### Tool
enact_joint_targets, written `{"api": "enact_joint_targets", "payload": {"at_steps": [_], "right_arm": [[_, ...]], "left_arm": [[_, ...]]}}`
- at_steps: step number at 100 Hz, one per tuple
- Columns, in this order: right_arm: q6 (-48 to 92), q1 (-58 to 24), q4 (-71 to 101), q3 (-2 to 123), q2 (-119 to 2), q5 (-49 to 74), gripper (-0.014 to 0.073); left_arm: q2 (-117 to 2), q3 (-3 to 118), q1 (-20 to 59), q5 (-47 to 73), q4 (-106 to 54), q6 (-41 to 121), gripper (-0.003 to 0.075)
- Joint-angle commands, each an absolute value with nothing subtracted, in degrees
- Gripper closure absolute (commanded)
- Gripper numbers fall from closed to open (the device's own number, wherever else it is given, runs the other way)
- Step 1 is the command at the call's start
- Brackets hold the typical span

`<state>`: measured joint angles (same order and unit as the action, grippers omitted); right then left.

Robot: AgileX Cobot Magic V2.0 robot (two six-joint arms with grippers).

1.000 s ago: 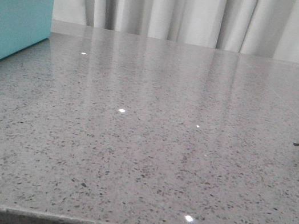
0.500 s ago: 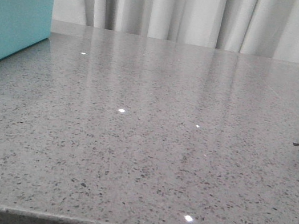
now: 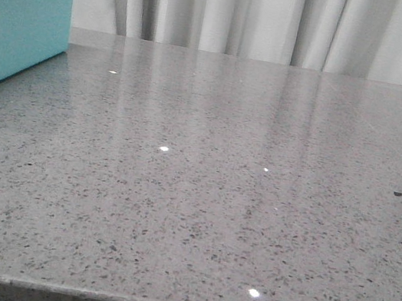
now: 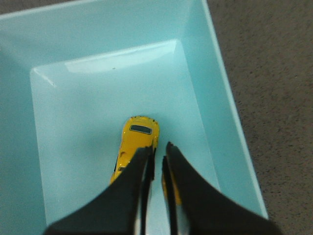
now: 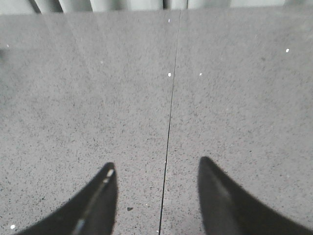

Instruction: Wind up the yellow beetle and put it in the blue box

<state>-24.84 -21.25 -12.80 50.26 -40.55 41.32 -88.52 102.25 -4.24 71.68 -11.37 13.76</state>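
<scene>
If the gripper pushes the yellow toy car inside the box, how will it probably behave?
The toy car would probably roll along the smooth floor of the blue box rather than tip. Its glossy rounded body looks hard and may slip between the fingers of the left gripper.

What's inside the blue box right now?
The yellow beetle lies on the floor of the open blue box, nothing else visible inside. The left gripper, its fingers nearly closed, hangs over the car and hides its near end and the floor beneath.

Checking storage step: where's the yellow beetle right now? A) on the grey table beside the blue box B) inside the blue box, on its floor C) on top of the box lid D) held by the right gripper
B: the left wrist view shows the yellow beetle lying on the floor of the open blue box, under the left gripper.
</scene>
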Motion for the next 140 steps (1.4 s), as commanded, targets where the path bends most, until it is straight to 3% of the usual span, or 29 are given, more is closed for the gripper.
{"api": "enact_joint_targets", "payload": {"at_steps": [1, 23, 100, 140], "right_arm": [[-24.4, -21.4, -14.9, 50.3, -37.9, 36.5, 0.0365], [-24.4, -21.4, -15.6, 46.5, -33.0, 35.8, 0.0669], [-24.4, -21.4, -17.7, 31.2, -18.1, 27.1, 0.0662], [-24.4, -21.4, -17.7, 29.3, -16.3, 24.7, 0.0662]], "left_arm": [[-83.1, 103.6, -4.3, 69.1, -13.9, 14.6, 0.0739], [-74.5, 97.7, -4.3, 66.3, -15.7, 14.7, 0.0739], [-28.2, 41.5, -4.3, 37.4, -21.5, 16.3, 0.0739], [-13.4, 33.5, -4.3, 39.0, -22.7, 16.1, 0.0739]]}}
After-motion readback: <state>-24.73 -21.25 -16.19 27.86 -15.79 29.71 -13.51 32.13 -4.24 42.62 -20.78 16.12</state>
